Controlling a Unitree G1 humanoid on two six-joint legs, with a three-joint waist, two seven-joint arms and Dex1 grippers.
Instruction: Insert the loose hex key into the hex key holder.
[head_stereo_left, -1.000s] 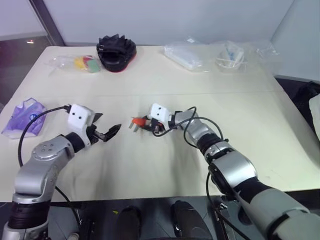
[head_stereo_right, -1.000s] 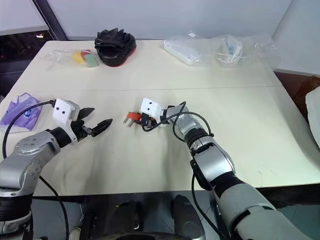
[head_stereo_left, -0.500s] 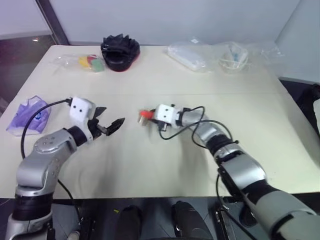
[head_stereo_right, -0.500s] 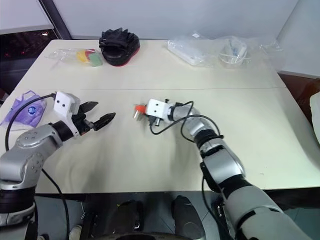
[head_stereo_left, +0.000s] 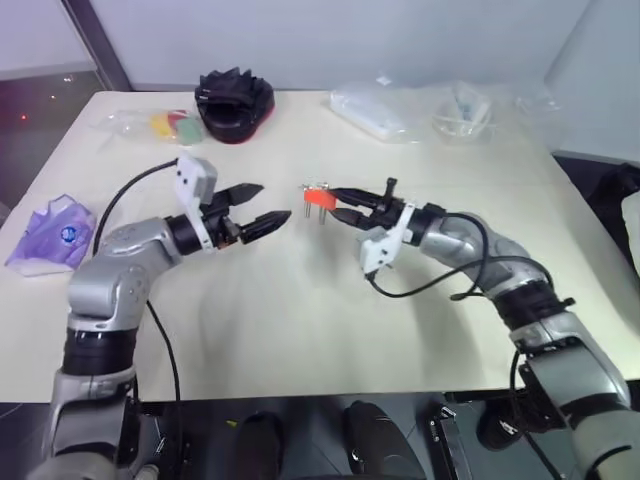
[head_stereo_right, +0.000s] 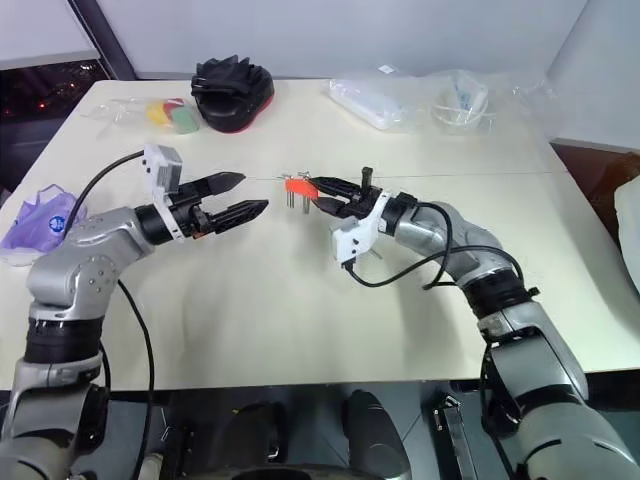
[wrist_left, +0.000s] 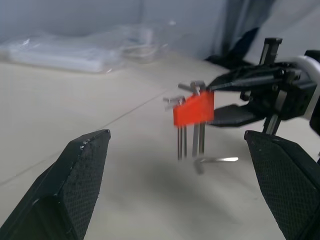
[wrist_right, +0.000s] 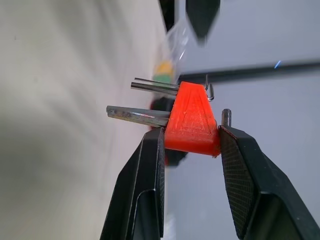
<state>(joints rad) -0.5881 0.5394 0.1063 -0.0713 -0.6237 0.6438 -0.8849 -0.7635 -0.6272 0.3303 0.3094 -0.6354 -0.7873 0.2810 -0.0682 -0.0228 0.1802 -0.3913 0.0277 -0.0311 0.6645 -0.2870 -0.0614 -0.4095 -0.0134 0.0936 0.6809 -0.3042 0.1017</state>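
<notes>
Hanging keys-down, hex key holder (wrist_left: 194, 108), clamped in right pincer (head_stereo_left: 345, 207)

Head stereo pair looks down over table (head_stereo_left: 300, 330); wrist cameras close, sharing hex key holder (wrist_left: 194, 108).

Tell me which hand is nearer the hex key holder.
Right. The right hand is shut on the holder, lifted above the table. The left hand is open, facing the holder across a gap.

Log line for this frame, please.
right tool: grips orange-red plastic key holder, lifted | left tool: open, empty | grey L-shaped key: on table
</notes>
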